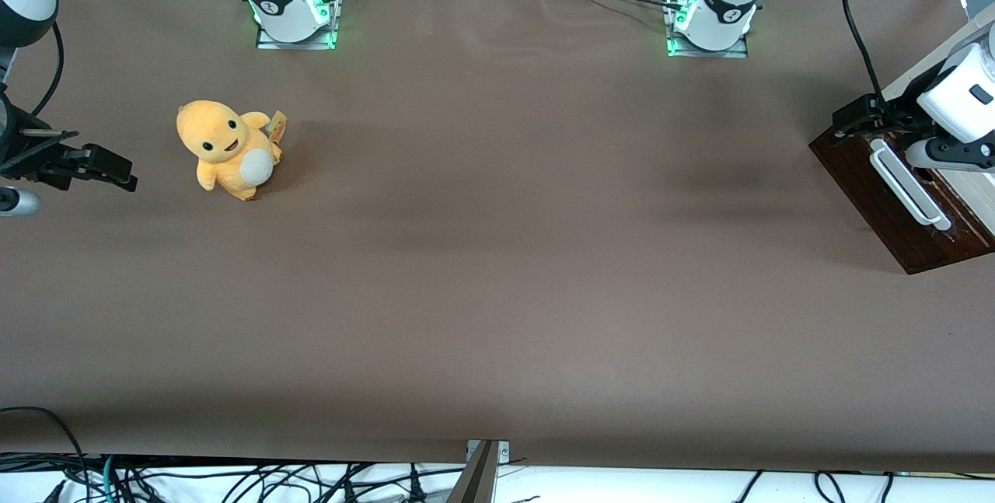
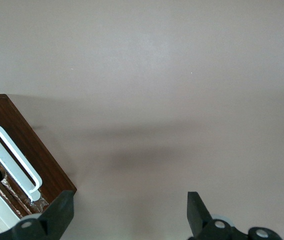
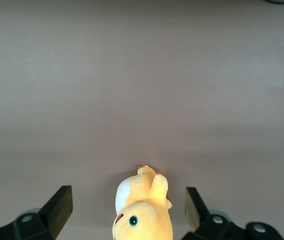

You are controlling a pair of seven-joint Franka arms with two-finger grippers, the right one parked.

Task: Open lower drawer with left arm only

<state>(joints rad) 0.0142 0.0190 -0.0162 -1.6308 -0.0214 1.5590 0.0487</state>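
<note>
While no writing is legible anywhere, my gripper [image 2: 127, 212] hangs with jaws released just beside the lower drawer [image 1: 878, 196] and its white handle [image 1: 905, 190] at my end of the table [image 1: 497, 293]; a yellow plush toy [image 1: 227, 149] sits well apart toward the parked arm

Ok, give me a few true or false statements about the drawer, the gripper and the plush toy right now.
1. The gripper is open. True.
2. The gripper is clamped on the white bar handle. False: its fingers stand apart with bare table between them, and the handle lies outside the gap.
3. The plush toy sits inside the lower drawer. False: it sits on the table, toward the parked arm's end.
4. The lower drawer has a dark brown wood front. True.
</note>
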